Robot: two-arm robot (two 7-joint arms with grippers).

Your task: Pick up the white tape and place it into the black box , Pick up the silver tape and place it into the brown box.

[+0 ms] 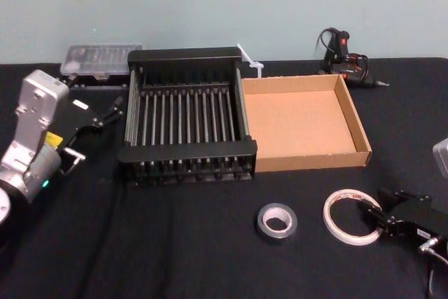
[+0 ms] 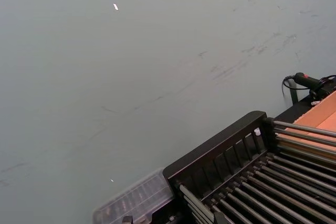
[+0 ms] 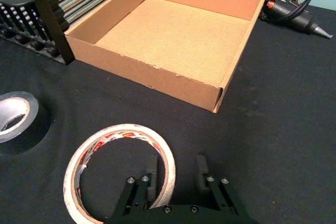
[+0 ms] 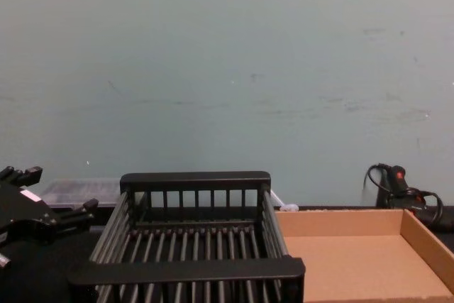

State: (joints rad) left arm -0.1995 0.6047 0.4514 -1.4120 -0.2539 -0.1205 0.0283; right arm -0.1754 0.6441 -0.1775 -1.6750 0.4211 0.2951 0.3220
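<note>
A black cloth-covered table (image 1: pixel 182 257) carries everything. The brown box (image 1: pixel 301 125) sits right of centre, a wide shallow cardboard tray with nothing inside it, and its left wall touches the black box (image 1: pixel 185 125), the slatted crate, likewise with nothing in it. Behind the crate's far left corner lies a clear plastic case (image 1: pixel 98 61); behind the tray's far right corner lies a black glue gun (image 1: pixel 346 57) with its cord coiled.

The left gripper (image 1: pixel 94 127) hangs just left of the black box, raised off the cloth, its two dark fingers spread apart and holding nothing.

Nearer the robot, in front of the tray, the white tape (image 1: pixel 350 216) lies flat on the cloth (red printed marks run round its face). The right gripper (image 3: pixel 176 174) is down at the roll's right side with its jaws parted: one finger (image 3: pixel 152 174) sits inside the ring against the inner wall, the other stands outside on the cloth, so the tape's band lies between them, not yet pinched.

The silver tape (image 1: pixel 277 222) lies flat just left of the white roll, apart from it and untouched.
</note>
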